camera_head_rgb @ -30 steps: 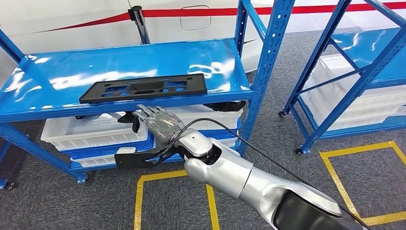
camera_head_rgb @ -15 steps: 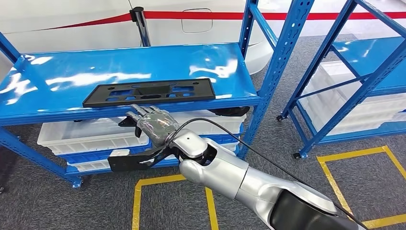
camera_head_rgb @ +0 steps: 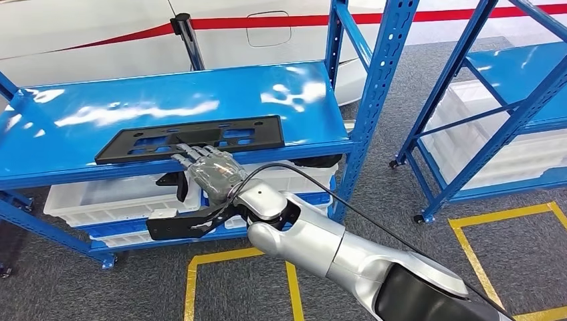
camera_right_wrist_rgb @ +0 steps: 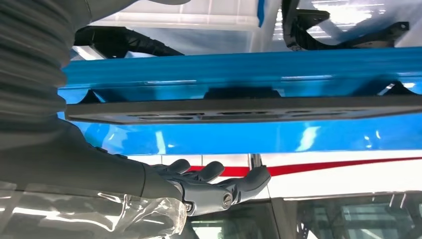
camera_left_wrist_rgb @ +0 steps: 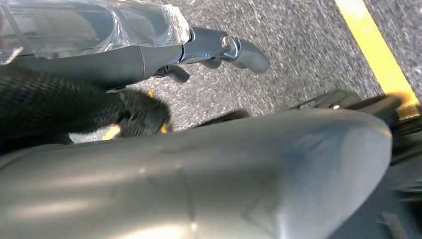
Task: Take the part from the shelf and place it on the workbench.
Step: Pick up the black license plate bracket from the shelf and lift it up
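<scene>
A flat black slotted part (camera_head_rgb: 190, 138) is seen on the glossy blue shelf (camera_head_rgb: 80, 120); the right hand (camera_head_rgb: 207, 168) is held just before it, fingers spread, gripping nothing.

Right arm (camera_head_rgb: 348, 257) extends forward and left, hand (camera_head_rgb: 212, 168) back-up with fingers (camera_head_rgb: 190, 154) straight and apart, tips at the shelf's front edge. Left hand (camera_left_wrist_rgb: 149, 45) hangs, fingers loosely extended, holding nothing.

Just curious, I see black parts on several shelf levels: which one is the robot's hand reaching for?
The flat black plate lying alone on the top blue shelf. The right hand reaches its front edge; the other black parts sit lower, among white bins.
</scene>
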